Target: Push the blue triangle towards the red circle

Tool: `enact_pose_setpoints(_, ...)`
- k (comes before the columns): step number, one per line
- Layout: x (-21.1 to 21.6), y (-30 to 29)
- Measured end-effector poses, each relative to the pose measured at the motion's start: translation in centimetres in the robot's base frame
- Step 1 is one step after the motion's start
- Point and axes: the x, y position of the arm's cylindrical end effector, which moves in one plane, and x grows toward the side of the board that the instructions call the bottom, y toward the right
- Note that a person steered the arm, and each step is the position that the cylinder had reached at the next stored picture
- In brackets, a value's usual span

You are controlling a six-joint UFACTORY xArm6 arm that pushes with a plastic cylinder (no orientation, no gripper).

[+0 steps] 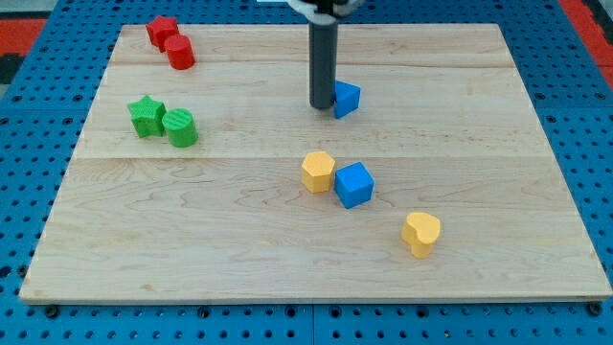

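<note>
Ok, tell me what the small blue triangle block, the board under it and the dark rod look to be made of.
Blue triangle block: likely plastic, going by its uniform saturated colour and slightly shiny faces. Board: pale wood with a smooth finish; grain lines and plank seams show. Dark rod: matte black, plastic or metal, unclear; my tip sits just left of the triangle.

My tip [321, 104] is the lower end of a straight dark rod that stands upright, coming down from the view's top edge, where a pale and dark mount shows only in part. The end rests at the level of the surface.
</note>
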Motion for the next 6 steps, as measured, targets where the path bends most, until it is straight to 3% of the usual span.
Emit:
enact_pose_setpoints(1,2.4,0.4)
enact_pose_setpoints(2,-1.2,3.0)
enact_pose_setpoints(3,-5.6,-1.5)
enact_pose_setpoints(4,-2.9,-1.3)
enact_pose_setpoints(5,-2.7,1.2)
enact_pose_setpoints(6,-6.5,7.6)
